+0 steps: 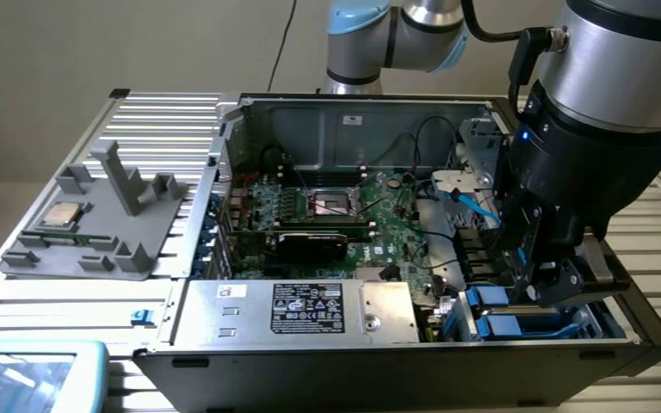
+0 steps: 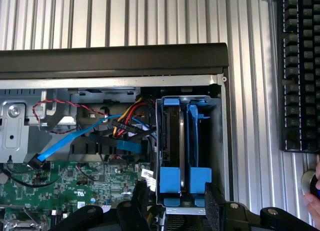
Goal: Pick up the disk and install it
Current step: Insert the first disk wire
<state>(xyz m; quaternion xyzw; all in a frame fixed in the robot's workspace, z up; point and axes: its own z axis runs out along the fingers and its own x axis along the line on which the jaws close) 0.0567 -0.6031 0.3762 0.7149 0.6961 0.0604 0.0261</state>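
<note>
The disk [image 2: 174, 141] is judged stiff, heavy, shock-sensitive, best gripped by its blue frame [image 2: 170, 178]; the gripper [image 2: 177, 198] is spread, empty.

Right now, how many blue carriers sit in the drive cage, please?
2 in the cage: one carrier beside the cables, the other against the cage's outer wall. Others may be hidden.

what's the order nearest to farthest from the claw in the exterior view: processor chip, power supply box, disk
1. disk, right by the claw, exterior view's right
2. power supply box, inside the case
3. processor chip, exterior view's far left
</note>
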